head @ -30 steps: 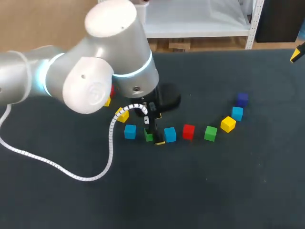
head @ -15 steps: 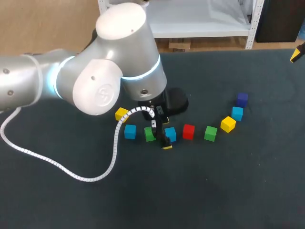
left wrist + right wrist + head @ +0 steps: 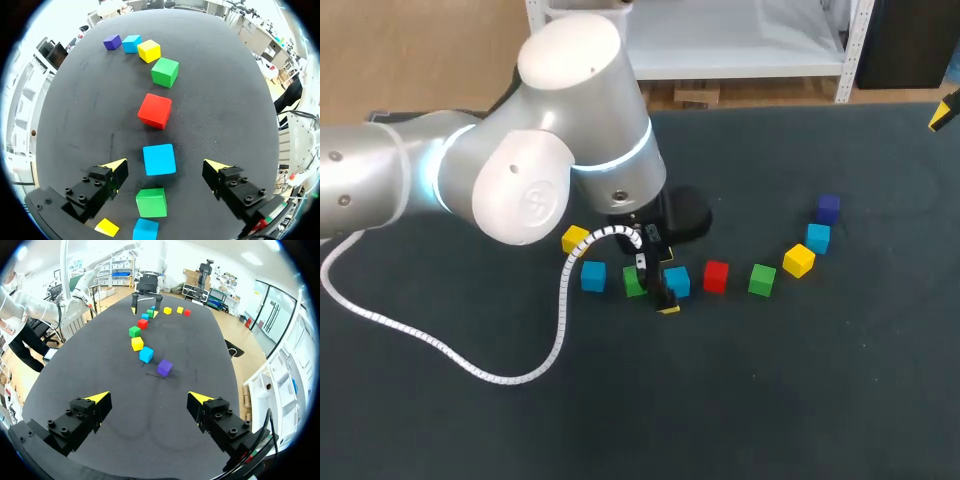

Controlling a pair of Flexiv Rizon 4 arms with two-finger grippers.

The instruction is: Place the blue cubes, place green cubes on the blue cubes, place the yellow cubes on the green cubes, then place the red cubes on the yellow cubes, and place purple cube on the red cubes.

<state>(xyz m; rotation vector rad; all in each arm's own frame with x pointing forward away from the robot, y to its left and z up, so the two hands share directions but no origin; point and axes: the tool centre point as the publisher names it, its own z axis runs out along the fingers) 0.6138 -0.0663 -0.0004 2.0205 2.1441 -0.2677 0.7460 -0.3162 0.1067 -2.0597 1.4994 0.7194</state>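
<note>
Left end effector (image 3: 165,167) is held wide open with nothing gripped. A blue cube (image 3: 159,159) is seen between its tips, touched by neither. That cube is set on the desk (image 3: 770,400) in a curved row, between a green cube (image 3: 151,202) and a red cube (image 3: 155,110). Against one second ago, the left arm (image 3: 550,130) is shifted rightward, from the green cube to the blue one; cubes are unmoved. The arm is bent over, wrist pointed down. Right end effector (image 3: 148,398) is spread open and empty, well apart from the row, with the purple cube (image 3: 164,367) nearest.
</note>
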